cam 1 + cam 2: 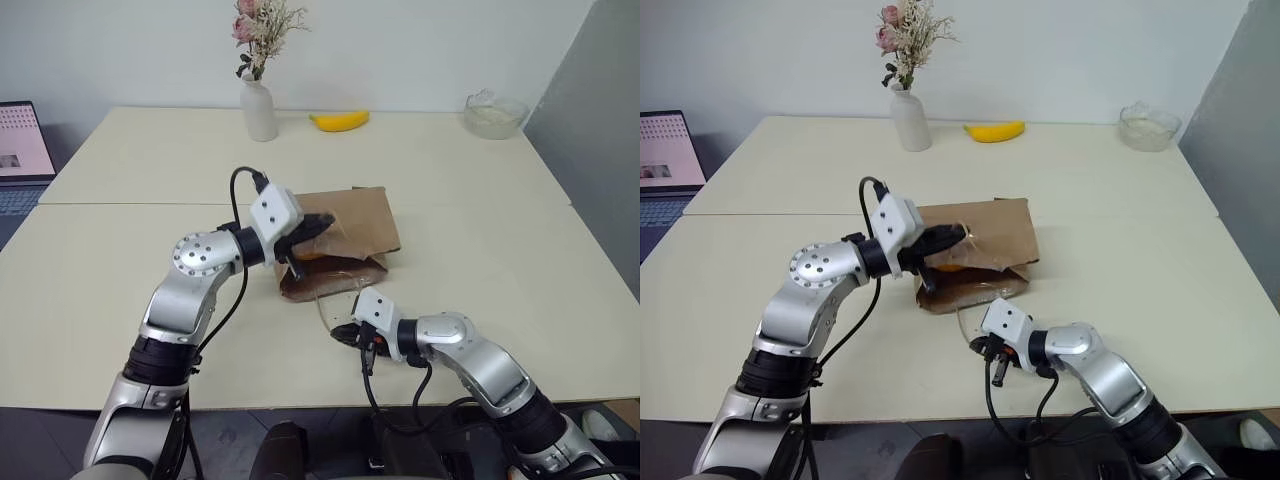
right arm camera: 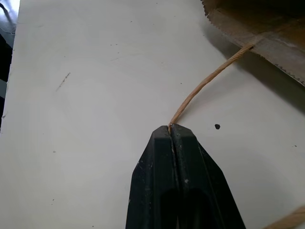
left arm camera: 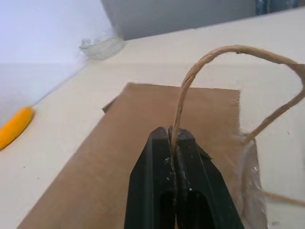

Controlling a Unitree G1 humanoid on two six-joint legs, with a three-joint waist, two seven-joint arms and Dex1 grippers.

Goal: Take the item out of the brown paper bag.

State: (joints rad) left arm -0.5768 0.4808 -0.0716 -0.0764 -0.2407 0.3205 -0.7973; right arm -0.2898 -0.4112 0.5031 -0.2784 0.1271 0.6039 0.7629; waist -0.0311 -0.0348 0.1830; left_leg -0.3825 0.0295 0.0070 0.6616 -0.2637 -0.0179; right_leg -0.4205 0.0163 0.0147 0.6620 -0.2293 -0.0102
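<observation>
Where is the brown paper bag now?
In the left eye view, the brown paper bag lies mid-table, between the left gripper and right gripper, before the vase.

The brown paper bag (image 1: 345, 238) lies mid-table (image 1: 480, 200), the item (image 1: 312, 253) inside.

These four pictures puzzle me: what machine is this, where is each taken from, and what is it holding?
It is a humanoid robot with two arms, each ending in a hand of two black fingers. The two wide pictures come from the cameras in its head, looking down over a pale table. The two close pictures come from a camera on each wrist, looking along that hand's fingers.

On the table lies a brown paper bag, with an orange item peeking from its mouth. Farther back stand a white vase of dried flowers, a banana and a glass bowl.

The left hand is shut on one handle of the bag, the right hand on the other handle.
</observation>
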